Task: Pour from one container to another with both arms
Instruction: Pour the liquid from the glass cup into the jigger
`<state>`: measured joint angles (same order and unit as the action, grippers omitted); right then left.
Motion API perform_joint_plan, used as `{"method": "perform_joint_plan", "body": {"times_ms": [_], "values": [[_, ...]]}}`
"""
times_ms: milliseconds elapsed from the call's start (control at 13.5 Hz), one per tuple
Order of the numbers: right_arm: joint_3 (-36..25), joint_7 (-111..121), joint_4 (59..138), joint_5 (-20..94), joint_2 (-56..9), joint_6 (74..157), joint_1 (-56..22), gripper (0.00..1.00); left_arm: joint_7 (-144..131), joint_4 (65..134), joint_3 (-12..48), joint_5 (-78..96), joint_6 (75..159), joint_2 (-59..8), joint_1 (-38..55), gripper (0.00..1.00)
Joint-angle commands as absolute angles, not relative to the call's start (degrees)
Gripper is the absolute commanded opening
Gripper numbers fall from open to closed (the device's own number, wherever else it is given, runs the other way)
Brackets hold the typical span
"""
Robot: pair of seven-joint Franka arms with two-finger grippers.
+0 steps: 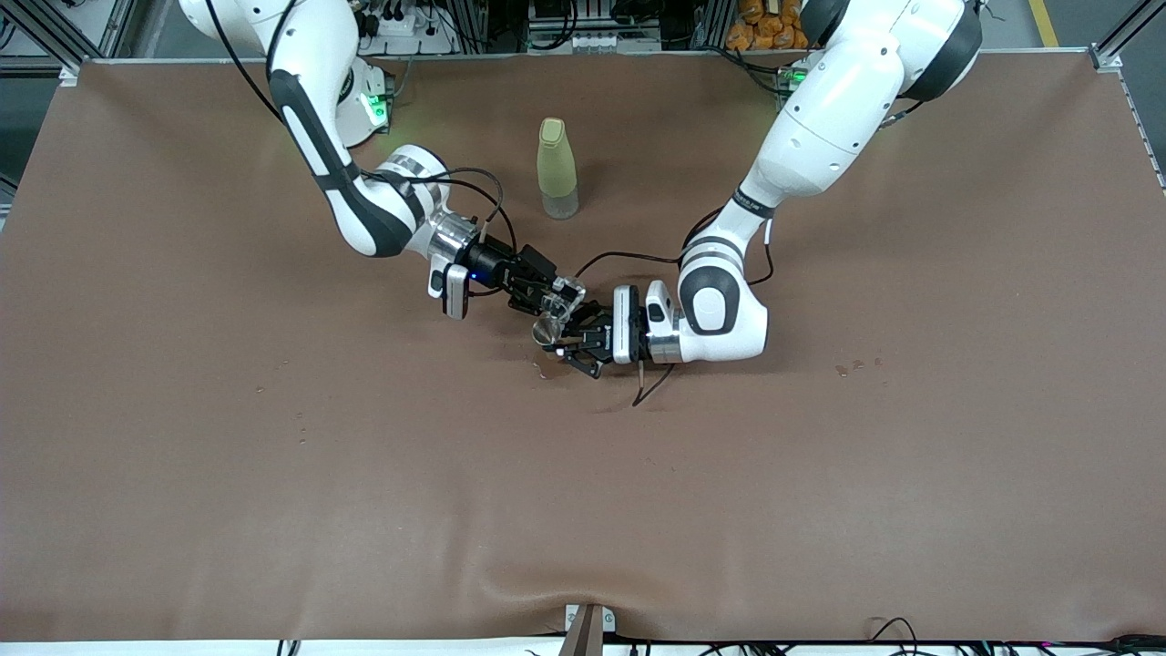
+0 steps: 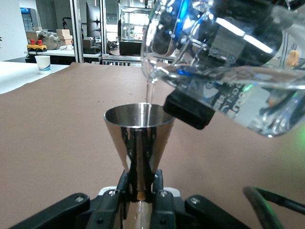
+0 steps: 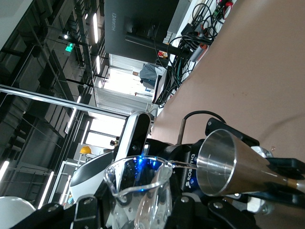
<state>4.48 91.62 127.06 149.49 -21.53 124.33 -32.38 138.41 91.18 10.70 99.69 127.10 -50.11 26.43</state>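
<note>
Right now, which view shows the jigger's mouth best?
The left wrist view: the jigger stands upright, its round mouth open under the tilted glass cup. The right wrist view shows the mouth obliquely; the front view shows only a glint between the grippers.

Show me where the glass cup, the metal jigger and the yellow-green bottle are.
glass cup (image 2: 228, 90): left wrist view, on its clear tilted wall.
metal jigger (image 2: 138, 136): left wrist view, on its upper cone.
yellow-green bottle (image 1: 556, 169): front view, on its body.
</note>
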Motion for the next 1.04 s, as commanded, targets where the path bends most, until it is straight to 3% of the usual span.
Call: {"method": "perform_joint_plan", "body": {"times_ms": [0, 962], "values": [[4.22, 92.81, 126.39, 157.59, -21.71, 124.54, -33.22, 0.07, 138.96, 90.0, 10.72, 101.07, 127.71, -50.8, 26.63, 0.0], [4.13, 87.19, 126.21, 157.68, -21.36, 124.63, -32.96, 0.05, 138.78, 90.0, 10.72, 100.99, 127.71, -50.8, 26.63, 0.0]]}}
